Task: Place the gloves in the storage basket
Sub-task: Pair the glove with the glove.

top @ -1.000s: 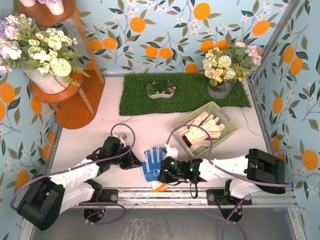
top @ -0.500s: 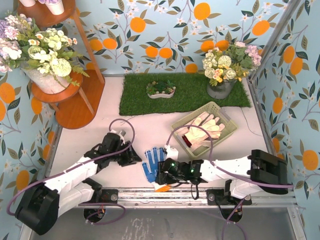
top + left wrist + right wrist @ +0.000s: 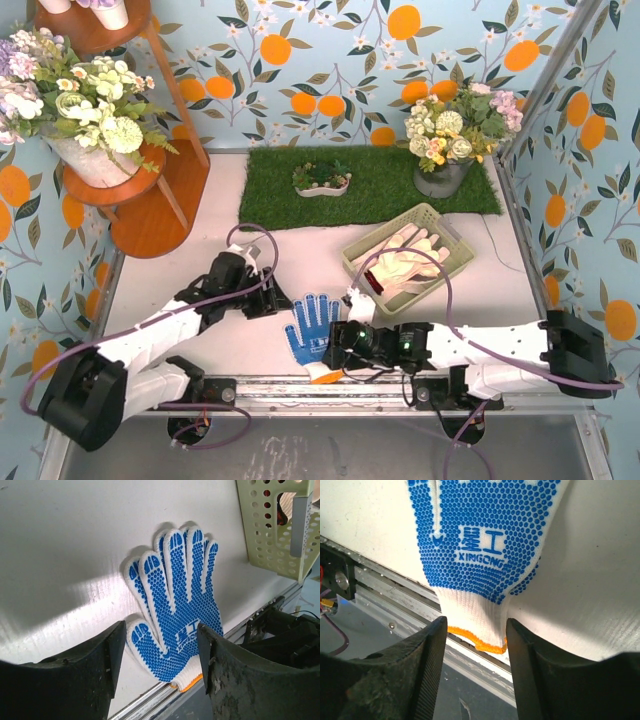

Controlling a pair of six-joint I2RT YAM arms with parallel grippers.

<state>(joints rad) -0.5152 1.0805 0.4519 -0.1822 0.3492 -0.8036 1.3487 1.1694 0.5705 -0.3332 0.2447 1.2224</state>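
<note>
White table (image 3: 200,270); basket (image 3: 450,229) of tan gloves (image 3: 405,262)

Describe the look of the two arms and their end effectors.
The left arm and right arm have white links between bulky black joints, and a purple cable loops along each. The left end effector and right end effector are black, each with two thick, scuffed fingers. Small green lights glow on the right arm.

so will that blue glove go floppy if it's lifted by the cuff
Probably floppy: the glove is thin knit lying flat, so it should droop. Likely light too. The rubbery-looking dots may grip rather than slide if pushed, and the cuff pokes past the table edge.
</note>
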